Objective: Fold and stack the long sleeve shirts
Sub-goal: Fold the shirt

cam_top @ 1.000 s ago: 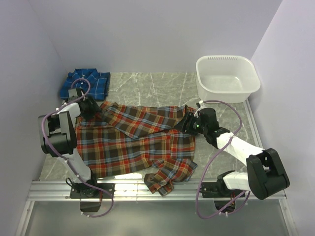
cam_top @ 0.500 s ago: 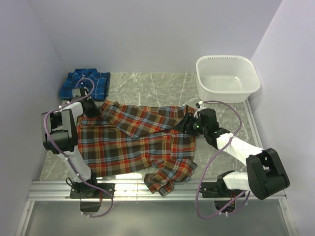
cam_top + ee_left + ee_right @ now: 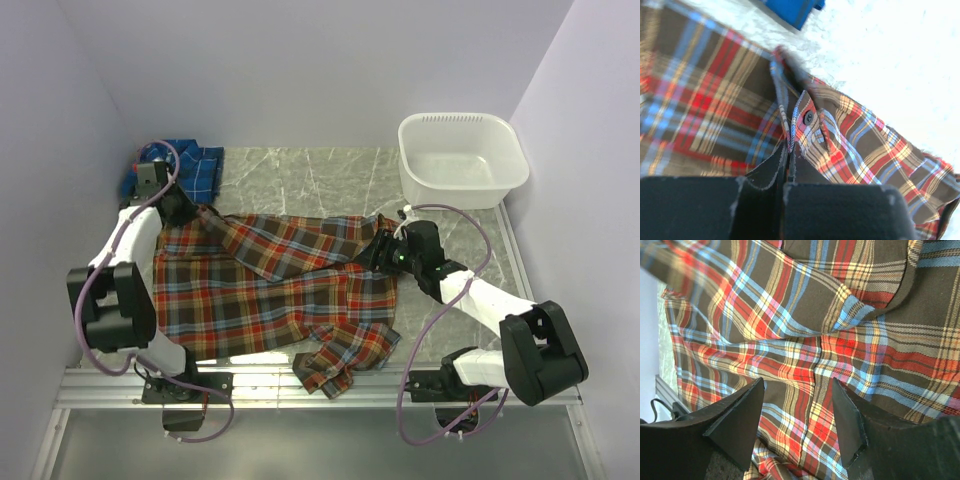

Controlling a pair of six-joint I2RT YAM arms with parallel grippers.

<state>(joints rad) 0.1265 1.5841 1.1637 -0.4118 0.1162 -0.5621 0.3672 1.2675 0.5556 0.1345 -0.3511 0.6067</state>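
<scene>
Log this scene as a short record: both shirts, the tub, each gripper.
red shirt: spread out in the middle, a sleeve lying across it
blue shirt: folded, far left corner
tub: white, far right corner
left gripper: shut on fabric at the red shirt's far left corner
right gripper: open, over the red shirt's right edge

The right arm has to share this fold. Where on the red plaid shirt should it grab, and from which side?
Probably its far right corner, under the open right gripper. Come down over the right edge: the red plaid shirt lies spread out there, and the left gripper pinches the far left corner.
</scene>
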